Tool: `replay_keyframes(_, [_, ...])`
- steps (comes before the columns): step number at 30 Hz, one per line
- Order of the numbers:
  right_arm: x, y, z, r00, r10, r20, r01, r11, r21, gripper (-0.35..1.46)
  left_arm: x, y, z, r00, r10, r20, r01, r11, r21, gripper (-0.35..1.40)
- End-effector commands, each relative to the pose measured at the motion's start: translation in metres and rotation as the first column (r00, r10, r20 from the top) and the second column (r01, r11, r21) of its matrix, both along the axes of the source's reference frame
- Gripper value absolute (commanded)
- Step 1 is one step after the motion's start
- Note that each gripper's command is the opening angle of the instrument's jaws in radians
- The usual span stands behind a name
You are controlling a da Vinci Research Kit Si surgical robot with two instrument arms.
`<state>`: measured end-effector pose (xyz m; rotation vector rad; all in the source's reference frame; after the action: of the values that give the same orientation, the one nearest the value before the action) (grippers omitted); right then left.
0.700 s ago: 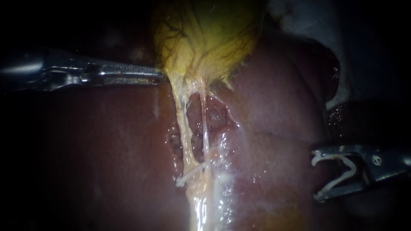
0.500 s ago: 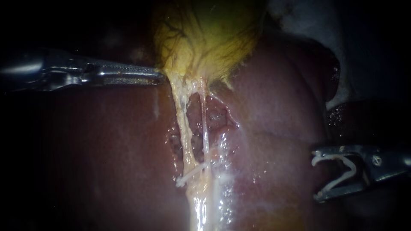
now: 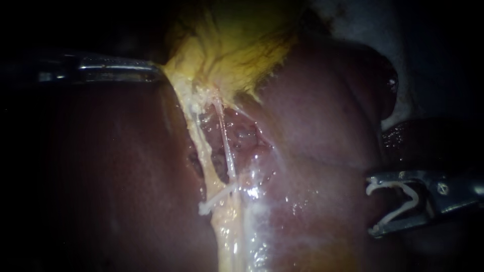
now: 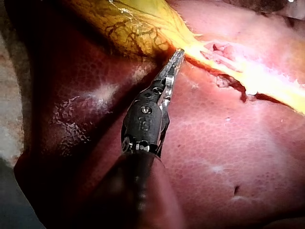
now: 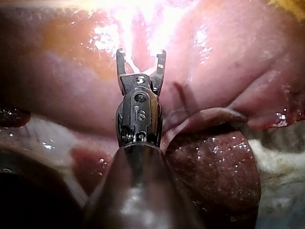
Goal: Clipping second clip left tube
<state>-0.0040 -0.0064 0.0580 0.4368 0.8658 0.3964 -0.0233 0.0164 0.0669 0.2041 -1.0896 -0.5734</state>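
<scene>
The liver (image 3: 126,166) underlies the yellow gallbladder (image 3: 237,45). Left instrument (image 3: 160,75): end effector closed on the gallbladder's edge. Right instrument (image 3: 372,206): end effector spread, holding a white clip (image 3: 403,201), well apart from the left tube (image 3: 199,146), which a placed clip (image 3: 214,198) crosses low down.

Left instrument (image 3: 160,72), jaws clamped on gallbladder (image 3: 242,45) edge; right instrument (image 3: 372,205), jaws wide apart around a held clip (image 3: 414,195).
</scene>
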Motion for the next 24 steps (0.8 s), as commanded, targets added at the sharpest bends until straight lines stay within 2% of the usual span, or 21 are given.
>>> replay_keyframes(1, [0.0000,0.0000,0.0000,1.0000,-0.002,-0.001,0.002,1.000,0.002,0.60,0.0000,0.0000,0.0000,1.0000,-0.001,0.000,0.001,1.000,-0.002,-0.35])
replay_keyframes(6, [0.0003,0.0001,0.0001,1.0000,-0.004,0.002,0.004,1.000,0.004,0.60,0.0000,0.0000,0.0000,1.0000,-0.001,-0.001,0.001,1.000,-0.002,-0.35])
replay_keyframes(13, [0.0022,0.0006,0.0005,0.9996,-0.027,-0.010,0.027,0.999,0.034,0.60,0.0000,0.0000,0.0000,1.0000,-0.001,-0.001,0.001,1.000,-0.002,-0.35])
replay_keyframes(16, [0.0033,0.0010,0.0008,0.9988,-0.045,-0.021,0.046,0.997,0.054,0.60,0.0000,0.0000,0.0000,1.0000,-0.001,-0.001,0.001,1.000,-0.002,-0.35])
replay_keyframes(21, [0.0049,0.0017,0.0013,0.9916,-0.110,-0.068,0.116,0.989,0.095,0.59,0.0000,0.0000,0.0000,1.0000,-0.001,-0.001,0.001,1.000,-0.002,-0.35])
replay_keyframes(24, [0.0059,0.0020,0.0016,0.9910,-0.113,-0.073,0.122,0.983,0.135,0.58,0.0000,0.0000,0.0000,1.0000,-0.001,-0.001,0.001,1.000,-0.002,-0.35])
